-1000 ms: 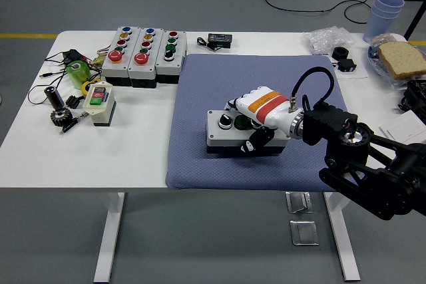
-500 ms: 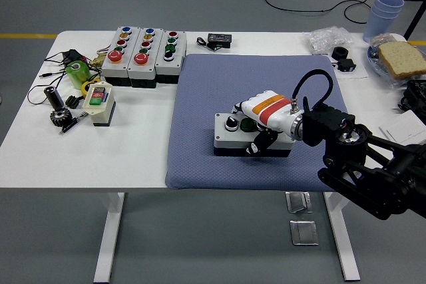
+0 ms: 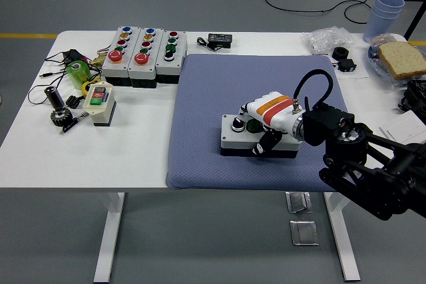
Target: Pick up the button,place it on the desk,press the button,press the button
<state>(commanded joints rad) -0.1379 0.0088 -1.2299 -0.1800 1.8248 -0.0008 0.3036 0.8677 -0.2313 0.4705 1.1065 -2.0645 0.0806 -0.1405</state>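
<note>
The right robot hand [image 3: 265,124] is clasping the button box [image 3: 247,136], thumb at its near side, steadying it on the blue mat [image 3: 200,98] covering the surface [image 3: 80,151], probably settling it before pressing.

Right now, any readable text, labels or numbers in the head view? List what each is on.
None can be read.
Small switch box at left: red and green panels, any marks too small to read.
Three button boxes at the back: any labels blurred.
Button box under the right robot hand: no legible print.
Black device at the far edge: too small to read.
</note>
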